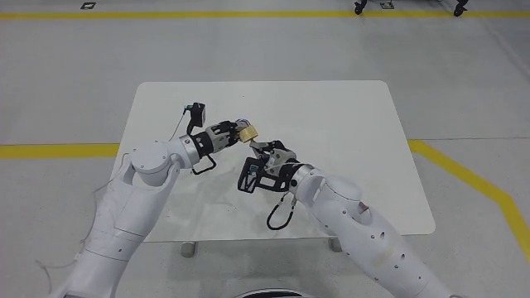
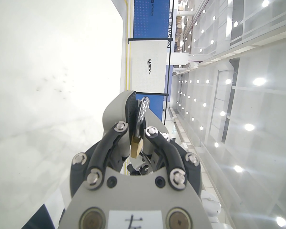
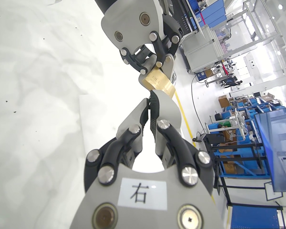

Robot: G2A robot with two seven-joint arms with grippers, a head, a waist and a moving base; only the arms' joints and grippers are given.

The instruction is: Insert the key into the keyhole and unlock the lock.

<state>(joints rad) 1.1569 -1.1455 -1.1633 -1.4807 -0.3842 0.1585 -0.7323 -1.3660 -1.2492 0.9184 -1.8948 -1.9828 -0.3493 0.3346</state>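
**Two claws meet at a brass lock above the table**

Two arms converge over the white table (image 1: 348, 124) in the top view. The left gripper (image 1: 239, 131) holds the brass padlock (image 1: 248, 134) in the air, clear of the tabletop. The right gripper (image 1: 256, 148) sits just beside it, tips toward the lock's body.

In the left wrist view, the claw is clamped on the lock, with the silver shackle (image 2: 142, 110) and brass body both showing between the fingers.

In the right wrist view, the right claw is narrow, its ribbed pads (image 3: 153, 111) pressed together at the tips. The tips touch or nearly touch the lock's edge. The key cannot be made out, so whether it is pinched there or already in the keyhole cannot be told.

The step in hand looks like seating the key. To do it well, the left arm should hold the lock rigid while the right arm lines the blade up square with the keyhole. The right arm should press straight along the keyhole's axis without side load and turn only once the key is fully seated. A skewed push could twist the lock in its grip.
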